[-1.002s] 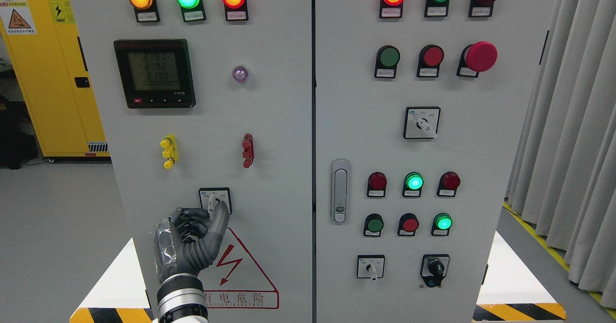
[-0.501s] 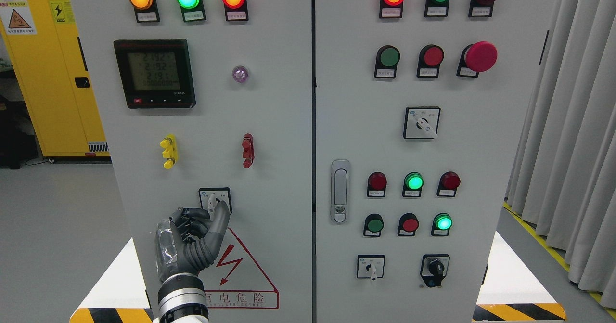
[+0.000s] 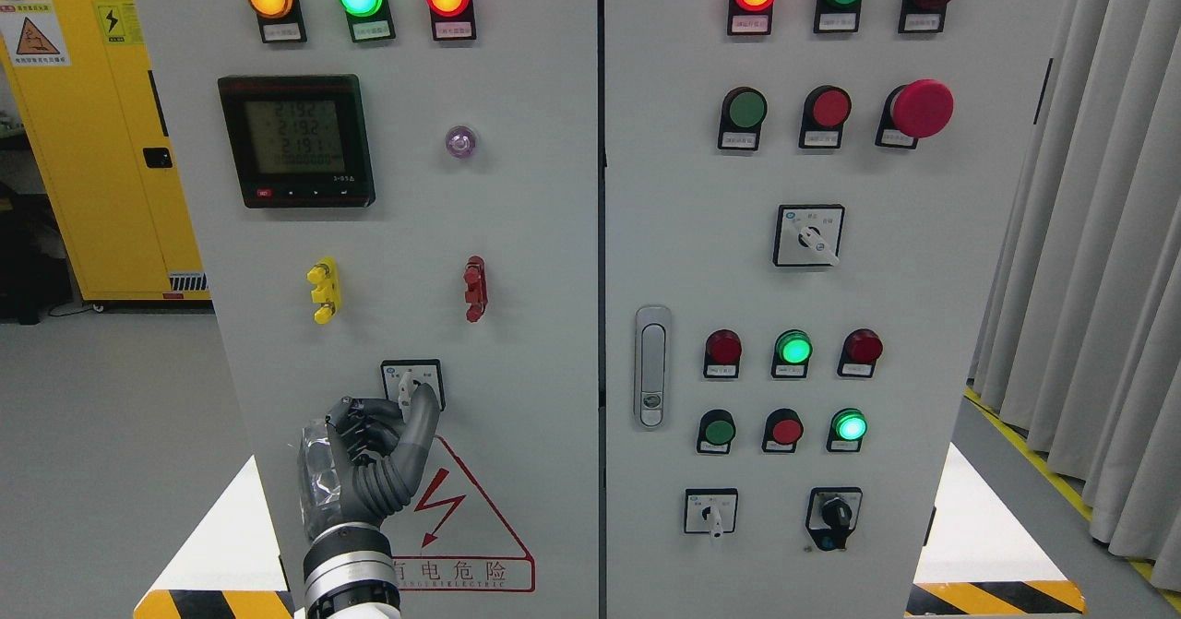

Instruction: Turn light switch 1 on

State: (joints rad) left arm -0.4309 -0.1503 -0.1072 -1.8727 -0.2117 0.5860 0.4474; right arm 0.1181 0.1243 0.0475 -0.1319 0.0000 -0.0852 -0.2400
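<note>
Rotary switch [image 3: 412,384]: low on the left door of the grey cabinet [image 3: 535,232], above the red warning triangle [image 3: 466,517]. Left robot hand [image 3: 374,453]: raised from the lower left, fingers [image 3: 426,416] pinched narrow on the switch's white lever. Digital meter [image 3: 296,139]: upper left, lit.

Digital meter [image 3: 296,140] at ten o'clock on the grey cabinet shows rows reading roughly 219. At six o'clock, a red lightning-bolt warning triangle [image 3: 457,517] carries "有电危险". Yellow cabinet [image 3: 101,139], far nine o'clock, bears hazard stickers, unreadable.
</note>
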